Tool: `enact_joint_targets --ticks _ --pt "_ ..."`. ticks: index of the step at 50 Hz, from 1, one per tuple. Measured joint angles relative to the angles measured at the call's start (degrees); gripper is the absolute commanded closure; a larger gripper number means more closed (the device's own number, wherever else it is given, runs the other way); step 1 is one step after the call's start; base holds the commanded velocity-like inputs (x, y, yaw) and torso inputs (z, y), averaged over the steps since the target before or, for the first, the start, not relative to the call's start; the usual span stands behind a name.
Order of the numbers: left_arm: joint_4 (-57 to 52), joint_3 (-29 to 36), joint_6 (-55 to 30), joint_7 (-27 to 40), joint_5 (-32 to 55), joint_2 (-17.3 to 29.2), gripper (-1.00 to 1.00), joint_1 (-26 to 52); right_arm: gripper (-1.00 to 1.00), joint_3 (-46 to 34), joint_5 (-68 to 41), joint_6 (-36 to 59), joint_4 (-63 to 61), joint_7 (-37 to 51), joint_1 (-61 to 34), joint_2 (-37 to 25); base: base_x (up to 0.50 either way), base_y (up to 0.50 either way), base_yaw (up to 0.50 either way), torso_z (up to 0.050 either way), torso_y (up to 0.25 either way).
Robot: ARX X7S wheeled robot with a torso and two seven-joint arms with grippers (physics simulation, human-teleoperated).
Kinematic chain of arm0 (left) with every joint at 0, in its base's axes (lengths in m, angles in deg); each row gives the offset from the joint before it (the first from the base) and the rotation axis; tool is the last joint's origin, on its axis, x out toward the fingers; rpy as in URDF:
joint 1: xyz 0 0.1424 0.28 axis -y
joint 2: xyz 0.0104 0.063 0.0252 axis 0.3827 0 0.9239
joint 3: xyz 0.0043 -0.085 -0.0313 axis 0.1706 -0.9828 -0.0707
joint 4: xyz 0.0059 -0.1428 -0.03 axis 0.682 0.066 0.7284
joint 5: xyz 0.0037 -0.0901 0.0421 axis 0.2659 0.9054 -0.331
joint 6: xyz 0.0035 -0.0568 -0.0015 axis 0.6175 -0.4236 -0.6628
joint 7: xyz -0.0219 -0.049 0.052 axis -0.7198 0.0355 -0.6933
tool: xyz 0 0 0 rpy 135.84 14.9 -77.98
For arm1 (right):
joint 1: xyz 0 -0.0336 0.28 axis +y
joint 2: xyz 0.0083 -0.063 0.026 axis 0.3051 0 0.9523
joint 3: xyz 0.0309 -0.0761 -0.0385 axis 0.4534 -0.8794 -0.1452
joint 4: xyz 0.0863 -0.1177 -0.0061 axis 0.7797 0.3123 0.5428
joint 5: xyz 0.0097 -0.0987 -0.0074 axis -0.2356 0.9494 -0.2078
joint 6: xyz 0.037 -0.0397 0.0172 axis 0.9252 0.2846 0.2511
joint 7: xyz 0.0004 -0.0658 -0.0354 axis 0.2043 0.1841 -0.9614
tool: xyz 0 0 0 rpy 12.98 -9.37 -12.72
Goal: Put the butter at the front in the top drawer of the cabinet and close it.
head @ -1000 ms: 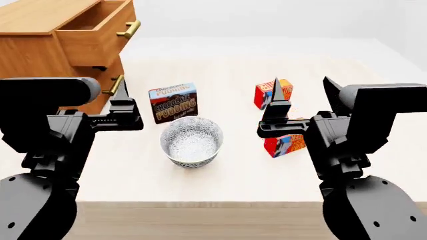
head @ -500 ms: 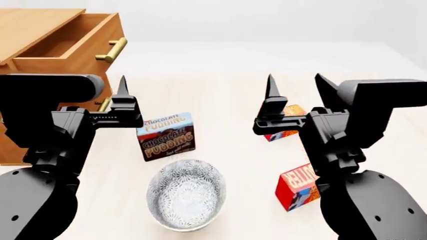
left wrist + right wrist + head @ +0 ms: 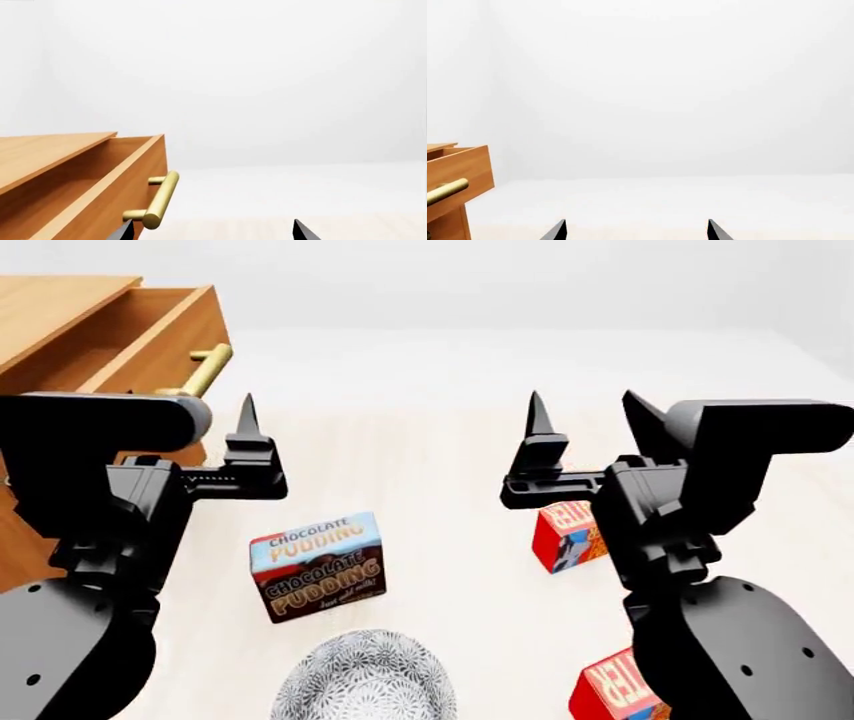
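The top drawer (image 3: 140, 335) is sticking out of the cabinet (image 3: 54, 300) at upper left; its inside is hidden. The bowl (image 3: 363, 680) is showing at the bottom edge. The butter (image 3: 617, 687) is sitting at lower right on the table (image 3: 441, 490). Both the left gripper (image 3: 208, 231) and right gripper (image 3: 635, 230) are spread wide, holding nothing.

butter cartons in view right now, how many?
2, both in the head view: one butter carton stands on the table behind the right gripper, the other lies nearer, at the bottom edge, half hidden by the right arm.

Simulated bare white room; pale table (image 3: 441, 440), wooden cabinet (image 3: 54, 300).
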Motion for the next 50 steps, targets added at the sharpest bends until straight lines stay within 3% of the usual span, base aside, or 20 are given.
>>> enact_joint_targets --ticks 11,28,41,50 --pt "0.3 0.7 1.6 -0.1 0.1 0.7 -1.00 -0.7 -1.00 -0.3 -1.2 -0.5 0.8 1.3 0.2 -0.3 0.40 0.00 0.00 0.000 0.000" --pt "1.9 2.4 3.4 -0.2 0.0 1.9 -1.00 0.1 -1.00 -0.6 -2.7 -1.1 1.5 3.1 0.8 -1.0 0.00 0.00 0.00 0.000 0.000" --pt "9.6 5.7 -5.0 -2.7 3.0 3.7 -1.00 14.4 -1.00 0.1 -3.9 -2.5 2.5 3.6 2.3 -1.6 0.00 0.00 0.00 0.000 0.000" --pt "20.8 6.9 -10.1 1.6 14.5 6.8 -1.00 26.4 -1.00 0.5 -4.6 -4.8 4.2 3.2 3.7 -2.0 0.00 0.00 0.00 0.000 0.000"
